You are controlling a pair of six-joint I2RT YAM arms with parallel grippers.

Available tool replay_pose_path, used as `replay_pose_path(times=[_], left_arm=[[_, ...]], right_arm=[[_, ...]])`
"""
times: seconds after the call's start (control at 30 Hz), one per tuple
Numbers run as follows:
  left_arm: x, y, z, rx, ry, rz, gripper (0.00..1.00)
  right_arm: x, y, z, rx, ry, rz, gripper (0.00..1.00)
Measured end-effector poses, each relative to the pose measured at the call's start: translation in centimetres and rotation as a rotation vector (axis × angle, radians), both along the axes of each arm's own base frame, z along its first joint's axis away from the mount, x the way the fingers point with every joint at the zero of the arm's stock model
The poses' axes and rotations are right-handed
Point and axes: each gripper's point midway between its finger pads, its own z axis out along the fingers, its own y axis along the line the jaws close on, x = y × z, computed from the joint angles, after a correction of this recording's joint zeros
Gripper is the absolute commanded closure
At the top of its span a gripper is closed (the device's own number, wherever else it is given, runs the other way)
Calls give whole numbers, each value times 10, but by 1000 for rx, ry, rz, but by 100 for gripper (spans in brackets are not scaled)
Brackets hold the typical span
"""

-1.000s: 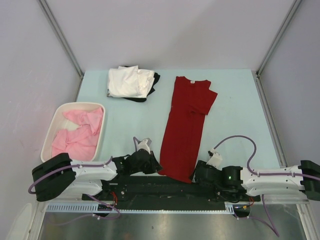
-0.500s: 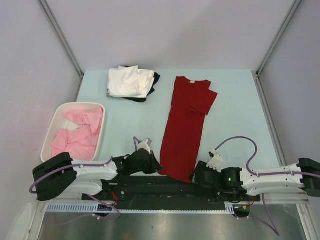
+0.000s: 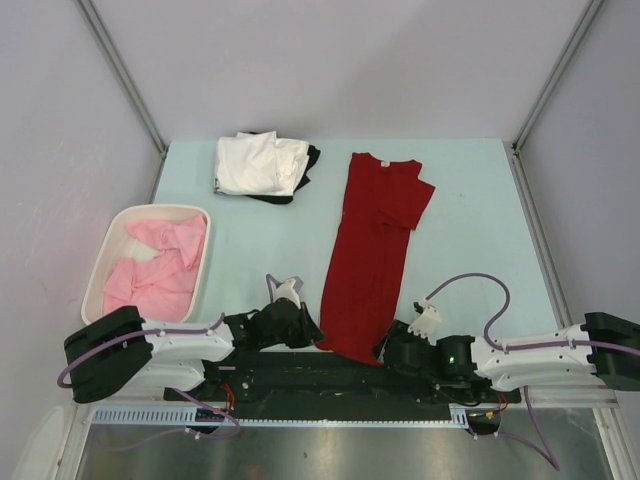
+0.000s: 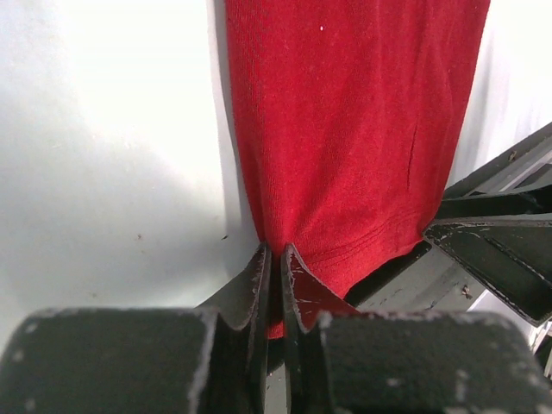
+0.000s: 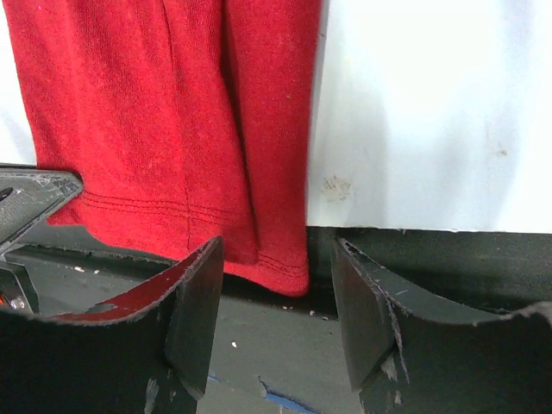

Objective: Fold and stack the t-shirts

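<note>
The dark red t-shirt (image 3: 372, 250) lies folded lengthwise in a long strip, collar far, hem hanging over the table's near edge. My left gripper (image 3: 312, 335) is shut on the hem's left corner; in the left wrist view (image 4: 278, 259) the red cloth (image 4: 345, 129) is pinched between the jaws. My right gripper (image 3: 385, 350) is open at the hem's right corner; in the right wrist view (image 5: 276, 259) the red hem (image 5: 172, 129) hangs just beyond the spread fingers (image 5: 194, 302). A folded white t-shirt (image 3: 258, 163) lies on a black one (image 3: 310, 160) at the far left.
A white plastic basket (image 3: 110, 245) at the left holds pink shirts (image 3: 155, 268). The black mounting rail (image 3: 330, 380) runs along the near table edge under the hem. Metal frame posts stand at the table's far corners.
My right gripper has slid left along the near edge toward the hem's right corner. The left gripper and the red t-shirt have stayed in place.
</note>
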Motion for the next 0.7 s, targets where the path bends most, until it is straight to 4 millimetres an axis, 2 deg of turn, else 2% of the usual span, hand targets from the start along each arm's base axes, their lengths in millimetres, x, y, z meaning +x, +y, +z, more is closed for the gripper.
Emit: replay_pose_path(times=[0.13, 0.23, 0.3, 0.37, 0.7], left_arm=[[0, 0, 0, -4, -2, 0, 90], [0, 1, 0, -4, -3, 0, 89], [0, 1, 0, -6, -3, 1, 89], [0, 1, 0, -6, -4, 1, 89], [4, 2, 4, 9, -6, 0, 87]], right_arm=[[1, 4, -1, 0, -7, 3, 46], [1, 6, -2, 4, -9, 4, 58], [2, 7, -1, 9, -10, 5, 74], [2, 8, -1, 13, -12, 4, 100], [6, 6, 6, 22, -34, -8, 100]])
